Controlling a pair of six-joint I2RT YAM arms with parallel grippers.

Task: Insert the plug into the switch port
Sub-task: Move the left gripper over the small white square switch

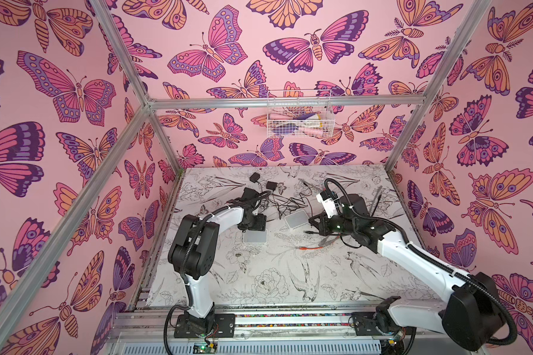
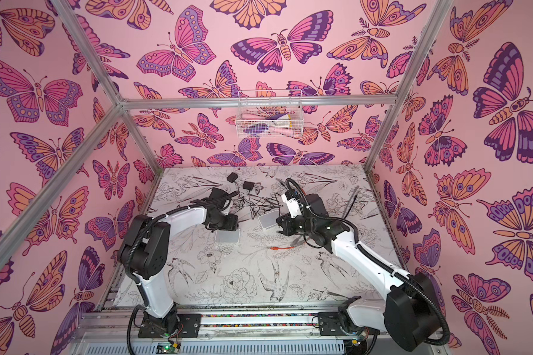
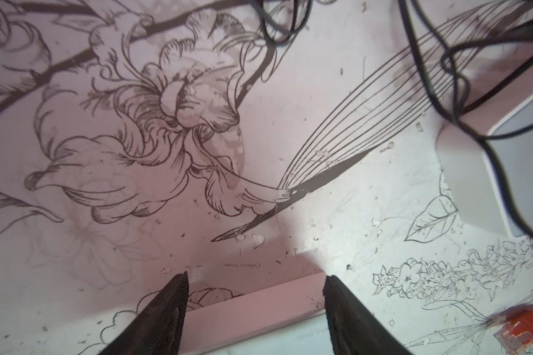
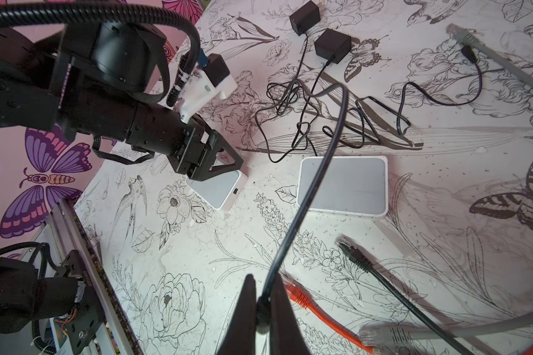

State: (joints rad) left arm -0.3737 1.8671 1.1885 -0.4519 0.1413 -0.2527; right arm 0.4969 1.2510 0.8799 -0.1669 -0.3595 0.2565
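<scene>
My right gripper [image 4: 263,285] is shut on a small black plug [image 4: 262,310]. Its thin black cable [image 4: 308,196] arcs up and away to a tangle of wires. In both top views this gripper [image 1: 313,222] [image 2: 279,223] hovers beside a white switch [image 1: 296,219] [image 4: 342,184]. A second white switch [image 1: 255,237] [image 4: 222,190] lies under my left gripper [image 1: 253,226] [image 3: 254,276]. That gripper is open, and its fingers [image 3: 173,307] straddle one edge of this switch [image 3: 253,304]. A small port [image 4: 235,191] shows on that switch's side.
Loose network cables lie near the right gripper: an orange plug [image 4: 296,295] [image 1: 313,248], a black plug [image 4: 351,250] and a grey plug [image 4: 382,335]. Two black power adapters [image 4: 303,15] [image 4: 333,46] and tangled wires [image 4: 305,123] sit farther back. A wire basket [image 1: 299,115] hangs on the back wall.
</scene>
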